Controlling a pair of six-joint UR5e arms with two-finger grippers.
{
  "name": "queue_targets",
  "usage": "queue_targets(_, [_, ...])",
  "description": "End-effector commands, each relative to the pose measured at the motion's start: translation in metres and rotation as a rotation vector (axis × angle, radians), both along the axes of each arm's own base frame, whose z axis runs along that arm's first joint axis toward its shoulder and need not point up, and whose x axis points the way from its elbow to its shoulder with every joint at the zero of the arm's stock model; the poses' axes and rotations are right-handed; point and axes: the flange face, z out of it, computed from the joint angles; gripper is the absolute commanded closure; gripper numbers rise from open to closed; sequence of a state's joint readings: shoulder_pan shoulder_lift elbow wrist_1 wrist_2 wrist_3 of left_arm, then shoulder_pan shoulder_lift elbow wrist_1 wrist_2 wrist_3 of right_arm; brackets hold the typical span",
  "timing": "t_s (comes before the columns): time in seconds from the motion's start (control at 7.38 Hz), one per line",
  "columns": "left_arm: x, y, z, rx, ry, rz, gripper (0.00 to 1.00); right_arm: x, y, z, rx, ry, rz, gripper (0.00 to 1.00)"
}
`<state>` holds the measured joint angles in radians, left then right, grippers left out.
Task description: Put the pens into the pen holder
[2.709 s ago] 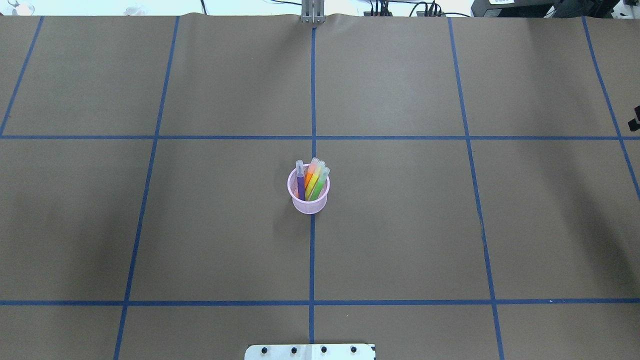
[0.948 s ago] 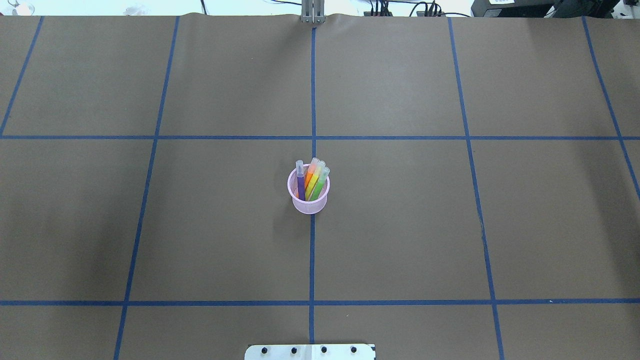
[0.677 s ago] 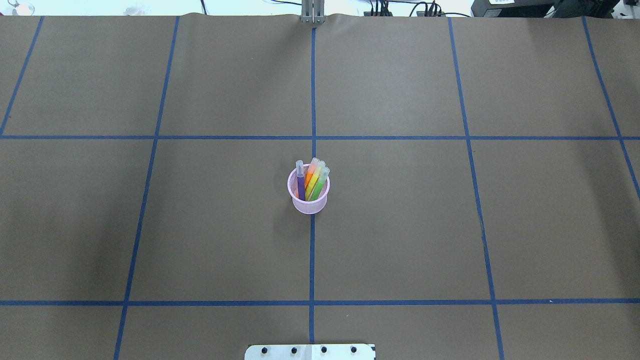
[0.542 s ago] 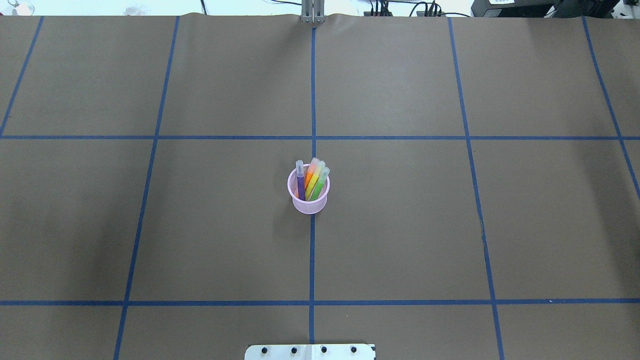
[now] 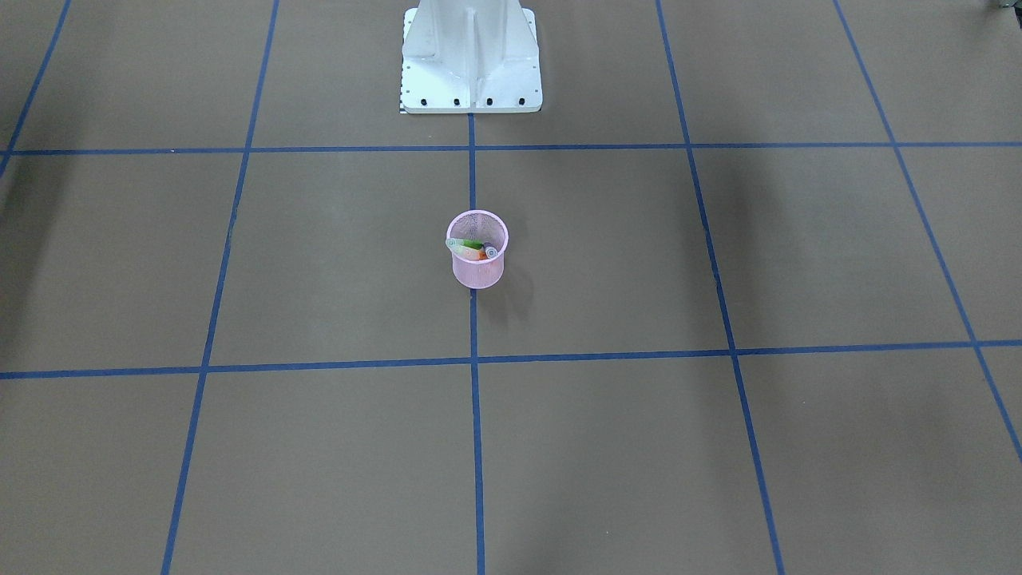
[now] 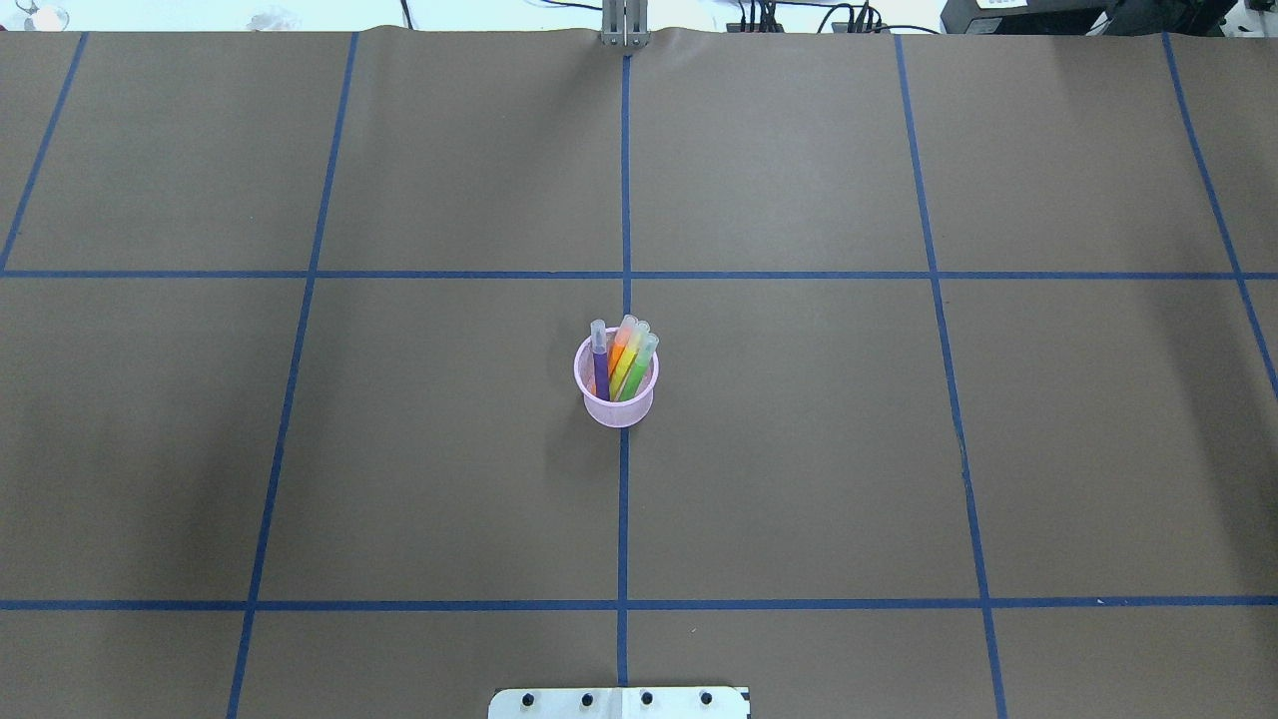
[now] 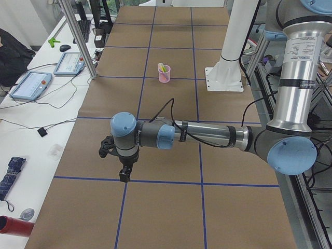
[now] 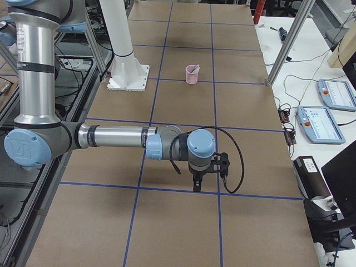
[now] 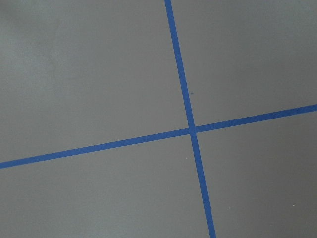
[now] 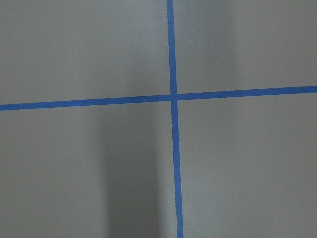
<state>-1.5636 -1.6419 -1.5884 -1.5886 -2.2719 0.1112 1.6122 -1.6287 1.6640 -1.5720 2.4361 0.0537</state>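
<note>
The pink mesh pen holder stands upright at the table's middle, on the centre tape line; it also shows in the front view. The purple pen, orange pen and green pen stand inside it, pale caps up, leaning on the far rim. My left gripper hangs over the table's left end, far from the holder. My right gripper hangs over the right end. Both show only in side views, so I cannot tell whether they are open or shut.
Brown paper with a blue tape grid covers the table. The white robot base plate sits at the near edge. A bench with tablets and a metal post line the table's far side.
A dark part of the right arm at the overhead view's right edge has left the view. The holder and pens have not moved.
</note>
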Motion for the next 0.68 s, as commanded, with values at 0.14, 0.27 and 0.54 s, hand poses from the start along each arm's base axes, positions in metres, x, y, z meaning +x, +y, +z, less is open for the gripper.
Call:
queue_targets(0.14, [-0.003, 0.001, 0.000, 0.003, 0.001, -0.003, 0.00, 0.000, -0.011, -0.012, 0.016, 0.001, 0.002, 0.00])
queue_targets(0.27, [-0.004, 0.001, 0.002, 0.006, 0.001, 0.000, 0.00, 0.001, -0.015, -0.014, 0.014, 0.002, 0.005, 0.00])
queue_targets(0.54, [-0.008, 0.020, 0.006, -0.003, 0.043, -0.011, 0.00, 0.001, -0.013, -0.013, 0.009, 0.000, 0.008, 0.00])
